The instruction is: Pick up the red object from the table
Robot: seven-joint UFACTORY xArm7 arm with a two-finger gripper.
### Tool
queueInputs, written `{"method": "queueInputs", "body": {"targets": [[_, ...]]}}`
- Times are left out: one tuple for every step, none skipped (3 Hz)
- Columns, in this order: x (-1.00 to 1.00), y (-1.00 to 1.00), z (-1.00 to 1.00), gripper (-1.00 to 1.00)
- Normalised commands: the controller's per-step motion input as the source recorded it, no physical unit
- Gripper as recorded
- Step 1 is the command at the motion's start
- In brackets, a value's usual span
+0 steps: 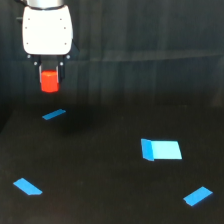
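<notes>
The red object (49, 81) is a small bright red-orange block held between the two dark fingers of my gripper (49, 85), well above the table (100, 170). The gripper hangs from a white arm body (47, 29) at the upper left of the exterior view. It is shut on the block, whose lower part sticks out below the fingers. The table is a wide matte black surface below.
Flat blue pieces lie on the table: a thin one (54, 114) just below the gripper, a large rectangular one (161, 149) at mid right, one (28, 186) at lower left, one (198, 195) at lower right.
</notes>
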Motion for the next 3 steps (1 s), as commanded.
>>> {"method": "queueInputs", "body": {"targets": [[-0.12,0.01,0.26,-0.99],[-0.06,0.10,0.20,-0.96],[-0.06,-0.05,0.13,-0.84]]}}
